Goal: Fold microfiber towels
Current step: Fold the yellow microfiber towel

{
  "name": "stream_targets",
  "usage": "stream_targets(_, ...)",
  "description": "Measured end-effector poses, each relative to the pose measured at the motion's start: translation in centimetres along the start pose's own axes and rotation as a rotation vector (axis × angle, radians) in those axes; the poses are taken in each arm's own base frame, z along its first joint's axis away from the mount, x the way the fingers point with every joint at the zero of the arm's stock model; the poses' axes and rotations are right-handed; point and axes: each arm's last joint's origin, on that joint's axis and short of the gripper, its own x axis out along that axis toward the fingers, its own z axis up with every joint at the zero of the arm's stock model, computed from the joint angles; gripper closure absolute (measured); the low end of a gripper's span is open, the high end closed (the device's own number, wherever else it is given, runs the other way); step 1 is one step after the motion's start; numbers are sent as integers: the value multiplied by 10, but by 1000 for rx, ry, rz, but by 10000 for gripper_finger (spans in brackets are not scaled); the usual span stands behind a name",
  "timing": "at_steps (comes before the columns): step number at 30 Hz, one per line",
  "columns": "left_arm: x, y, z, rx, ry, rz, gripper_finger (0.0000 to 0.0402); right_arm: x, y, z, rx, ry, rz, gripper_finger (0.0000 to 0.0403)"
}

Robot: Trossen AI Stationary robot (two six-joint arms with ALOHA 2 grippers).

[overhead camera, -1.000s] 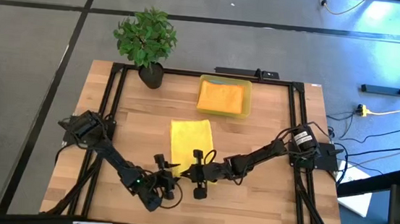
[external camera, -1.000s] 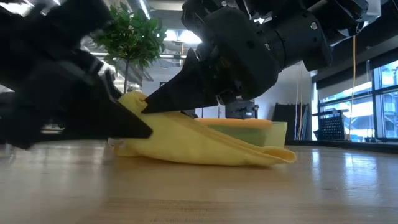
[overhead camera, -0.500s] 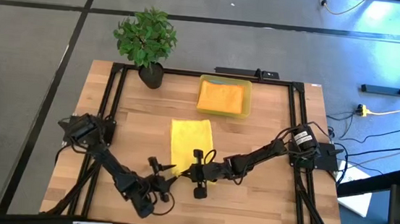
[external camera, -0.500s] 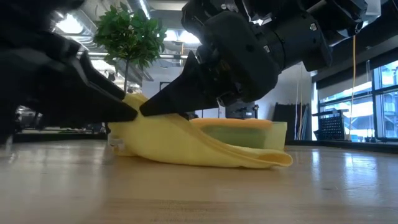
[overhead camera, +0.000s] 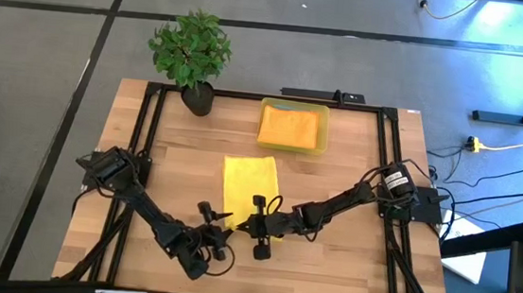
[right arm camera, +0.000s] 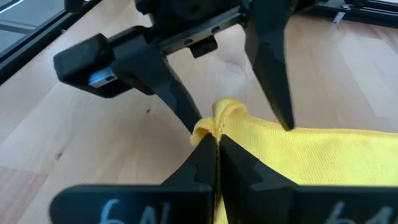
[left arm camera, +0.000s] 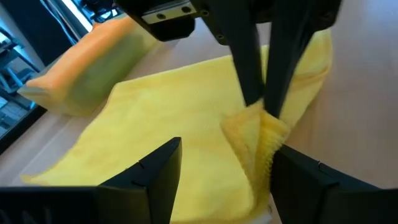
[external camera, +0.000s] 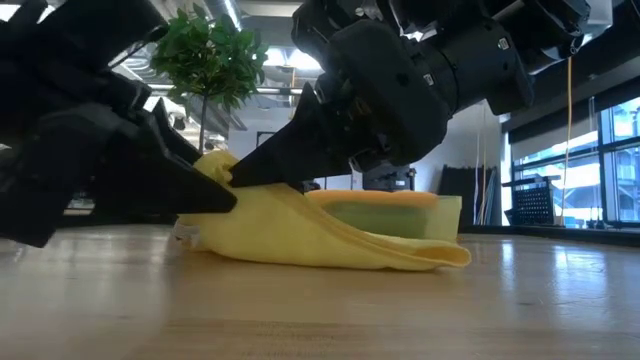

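Wooden table [overhead camera: 334, 181] with yellow towel [overhead camera: 249, 185], yellow bin [overhead camera: 293, 126], potted plant [overhead camera: 191, 55].

"6N" on right pincer [right arm camera: 217, 167]

Two towels: one yellow towel [overhead camera: 249, 189], one orange towel [overhead camera: 292, 126].

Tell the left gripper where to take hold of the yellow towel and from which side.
Take the raised near corner of the yellow towel, right beside where the right gripper is shut on it. That corner is bunched and lifted off the table, while the rest lies flat. Bring the open left gripper in low from the near-left side, one finger on either side of the fold.
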Motion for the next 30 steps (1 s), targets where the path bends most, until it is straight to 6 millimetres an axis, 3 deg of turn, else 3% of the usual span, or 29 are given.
stream_targets(15,-13,-2,-3,27,-67,53,191,0,0,-1,-3,10,0,391)
stream_targets(26,5,3,-1,1,28,-1,193,0,0,-1,-7,12,0,391)
stream_targets(30,4,2,-1,14,38,-19,222,0,0,-1,-7,11,0,391)
